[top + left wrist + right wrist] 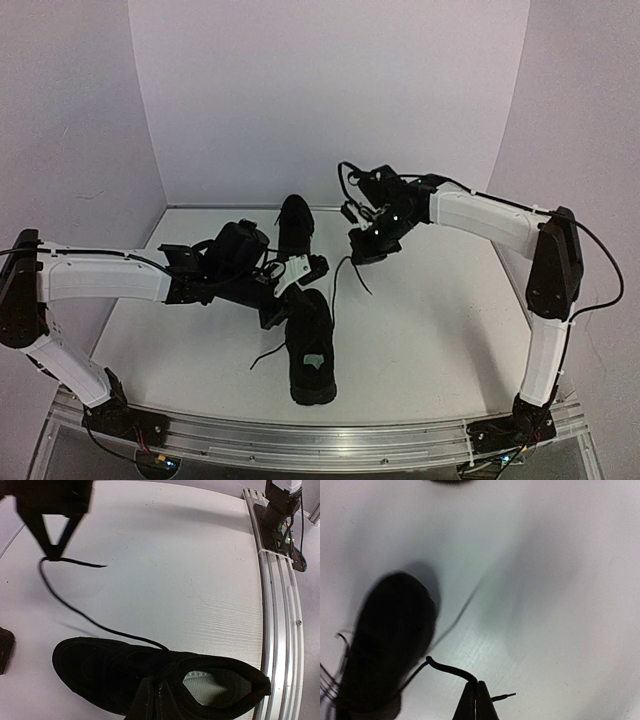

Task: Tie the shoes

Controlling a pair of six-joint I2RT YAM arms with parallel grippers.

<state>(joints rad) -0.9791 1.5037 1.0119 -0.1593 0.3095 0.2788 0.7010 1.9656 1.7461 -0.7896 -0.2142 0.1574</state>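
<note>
Right gripper (365, 248): closed on the lace (75, 611), pinching it close to the tip. Only a short tail pokes out past the fingers.
Lace: hangs in a slack curve from the pinch down to the near shoe (310, 350), held up off the desk (430, 340) at the gripper end.
Left gripper (283, 298): low over the front of the near shoe, at or on it. Open or closed, I cannot tell — black on black.
Near shoe: on the desk towards the front edge, heel nearest the arms, pale label (316, 360) showing inside.
Far shoe (293, 222): behind the near one, towards the back wall, partly hidden by the left arm.
Loose end (265, 355): the other lace end lies on the desk just left of the near shoe, held by nothing.
Stage, my guess: early. One end is in hand and I see no crossing or knot.
Risk, slip: with so little tail past the pinch, a firm pull could draw the lace straight out.
Risk, drag: if the left gripper is not pinning the shoe, a pull would likely slide or tip it instead of taking up slack.
Risk, hand-off: fetching the loose end means lifting off the shoe — leaving it free to shift.
Risk, aim: a thin black lace against a black shoe is easy to miss or mis-pinch.
</note>
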